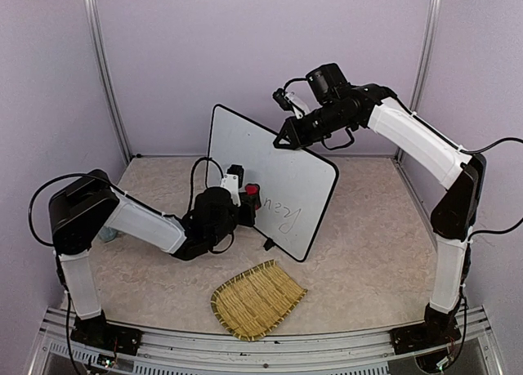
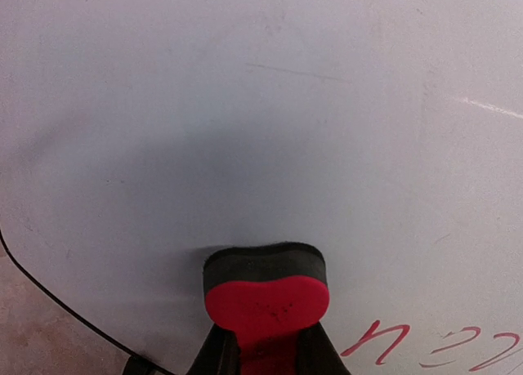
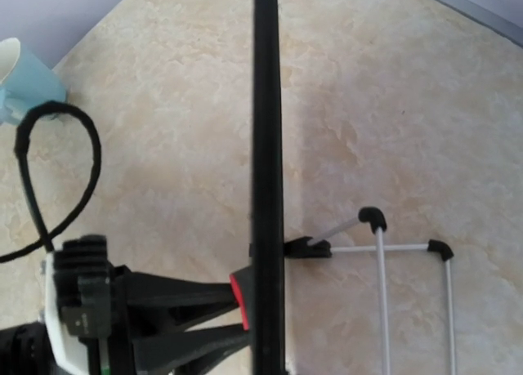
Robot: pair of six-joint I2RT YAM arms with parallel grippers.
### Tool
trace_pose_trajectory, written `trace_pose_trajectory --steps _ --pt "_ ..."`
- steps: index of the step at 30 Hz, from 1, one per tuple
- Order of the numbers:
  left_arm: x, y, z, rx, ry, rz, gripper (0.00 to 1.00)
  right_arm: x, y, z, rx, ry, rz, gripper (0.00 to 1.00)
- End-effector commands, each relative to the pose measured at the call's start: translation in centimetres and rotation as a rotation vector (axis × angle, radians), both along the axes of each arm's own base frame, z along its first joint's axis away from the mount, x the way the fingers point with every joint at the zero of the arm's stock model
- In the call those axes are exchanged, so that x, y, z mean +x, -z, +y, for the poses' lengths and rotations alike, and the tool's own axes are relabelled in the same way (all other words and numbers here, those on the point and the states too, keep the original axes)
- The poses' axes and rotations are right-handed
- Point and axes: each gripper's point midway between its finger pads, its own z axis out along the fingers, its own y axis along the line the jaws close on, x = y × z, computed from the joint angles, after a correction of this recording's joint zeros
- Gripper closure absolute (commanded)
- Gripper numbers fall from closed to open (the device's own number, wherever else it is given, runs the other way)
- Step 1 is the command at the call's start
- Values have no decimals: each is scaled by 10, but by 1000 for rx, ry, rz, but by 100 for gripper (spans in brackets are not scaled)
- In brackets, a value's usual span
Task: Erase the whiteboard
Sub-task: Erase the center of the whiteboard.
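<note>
The whiteboard stands upright on the table, angled, with handwriting low on its face. My left gripper is shut on a red eraser with a black felt pad and presses the pad flat against the board. Red writing lies just right of the eraser. My right gripper is closed on the board's top edge. The right wrist view looks down along the black rim; its own fingers are hidden there, and the left gripper shows beside the rim.
A woven straw mat lies at the front of the table. A light blue cup stands far left, behind the left arm. The board's wire stand sticks out behind it. A black cable loops near the left gripper.
</note>
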Motion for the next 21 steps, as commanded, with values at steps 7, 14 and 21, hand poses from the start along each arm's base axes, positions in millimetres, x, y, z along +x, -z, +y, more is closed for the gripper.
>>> trace_pose_trajectory --steps 7,14,21 --pt "36 -89 47 -92 -76 -132 80 -64 44 38 -3 -233 210 100" --pt "34 -75 39 -78 -50 -109 80 -63 46 40 -2 -236 216 100" --pt "17 -19 9 -15 6 -35 81 -64 46 41 -4 -237 216 100"
